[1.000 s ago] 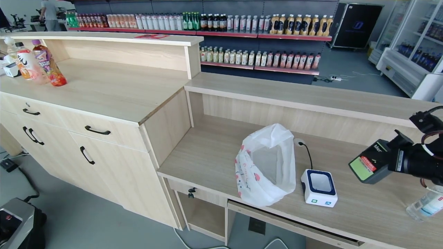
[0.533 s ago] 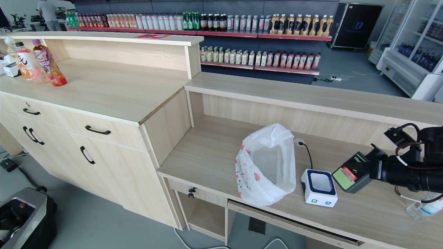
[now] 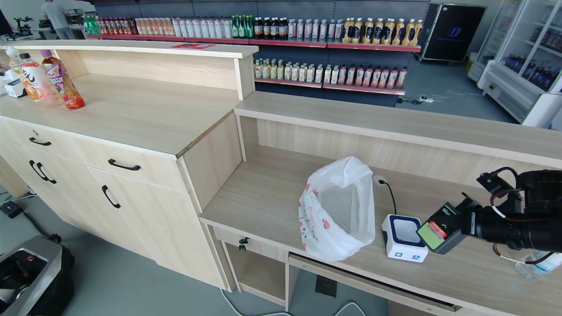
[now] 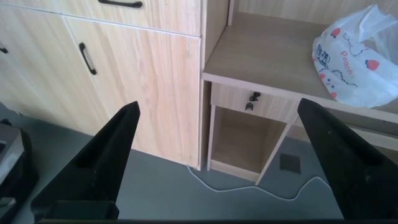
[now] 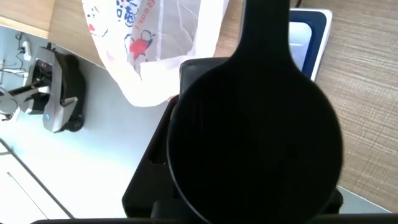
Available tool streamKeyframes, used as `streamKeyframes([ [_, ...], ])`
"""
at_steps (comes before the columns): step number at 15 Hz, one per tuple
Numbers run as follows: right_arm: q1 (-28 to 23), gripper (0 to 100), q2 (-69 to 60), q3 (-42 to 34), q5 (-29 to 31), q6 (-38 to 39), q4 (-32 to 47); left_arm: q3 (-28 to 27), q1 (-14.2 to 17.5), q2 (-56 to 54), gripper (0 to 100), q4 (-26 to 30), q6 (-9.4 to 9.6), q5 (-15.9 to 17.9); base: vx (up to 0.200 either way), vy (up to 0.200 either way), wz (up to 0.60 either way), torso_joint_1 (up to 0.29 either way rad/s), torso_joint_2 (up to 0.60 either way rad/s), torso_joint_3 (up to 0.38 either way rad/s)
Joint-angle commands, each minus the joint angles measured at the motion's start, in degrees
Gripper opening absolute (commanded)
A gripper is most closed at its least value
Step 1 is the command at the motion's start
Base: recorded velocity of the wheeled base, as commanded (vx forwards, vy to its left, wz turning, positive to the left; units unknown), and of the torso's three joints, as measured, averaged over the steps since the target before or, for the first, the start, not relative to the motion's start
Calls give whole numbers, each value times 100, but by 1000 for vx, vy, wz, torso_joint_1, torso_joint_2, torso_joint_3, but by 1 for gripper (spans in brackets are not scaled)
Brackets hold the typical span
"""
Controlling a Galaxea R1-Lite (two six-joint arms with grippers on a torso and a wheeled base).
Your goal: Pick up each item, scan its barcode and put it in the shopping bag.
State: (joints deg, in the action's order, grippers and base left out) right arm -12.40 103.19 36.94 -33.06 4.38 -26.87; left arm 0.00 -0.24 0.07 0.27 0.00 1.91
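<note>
Grips a dark carton (image 3: 441,228) in the right tool (image 3: 461,218), closed on the carton's rear end. Holds it tilted over the surface (image 3: 263,197) near the front edge, with the green face turned toward the barcode scanner (image 3: 404,238). Overlaps the scanner's right edge in the head view; cannot tell whether touching. Shows a green front panel, a red-and-white label strip and white lettering on the black top of the carton.

Stands open near the front edge, just left of the scanner: a white plastic shopping bag (image 3: 337,208), printed with red fruit shapes and blue lettering on its side. Sits flat beside it, the white scanner, with a dark-blue frame round its window and two small stickers, one green and one blue, on its front lip. Runs back from the scanner toward the rear wall of the surface: a black cable (image 3: 390,195).

Stands upright at the right end of the surface, by the front edge: a clear bottle (image 3: 538,263) with a pale blue-and-white label.

Hangs high over the grey floor (image 4: 186,193) in front of the cabinet doors: the left tool (image 4: 217,106), spread wide and holding nothing.
</note>
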Motion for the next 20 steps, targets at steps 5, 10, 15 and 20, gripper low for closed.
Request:
streamKeyframes([
  [5, -52, 0, 271, -20, 1, -7, -196, 0, 7, 1, 100, 0, 0, 2, 0, 0, 0, 0, 0, 0],
  [10, -281, 0, 491, -20, -7, -7, -345, 0, -2, 1, 100, 0, 0, 2, 0, 0, 0, 0, 0, 0],
  [15, -448, 0, 676, 42, -25, -7, -354, 0, -2, 1, 100, 0, 0, 2, 0, 0, 0, 0, 0, 0],
  [20, -421, 0, 896, 261, -297, -7, -486, 0, -2, 1, 100, 0, 0, 2, 0, 0, 0, 0, 0, 0],
])
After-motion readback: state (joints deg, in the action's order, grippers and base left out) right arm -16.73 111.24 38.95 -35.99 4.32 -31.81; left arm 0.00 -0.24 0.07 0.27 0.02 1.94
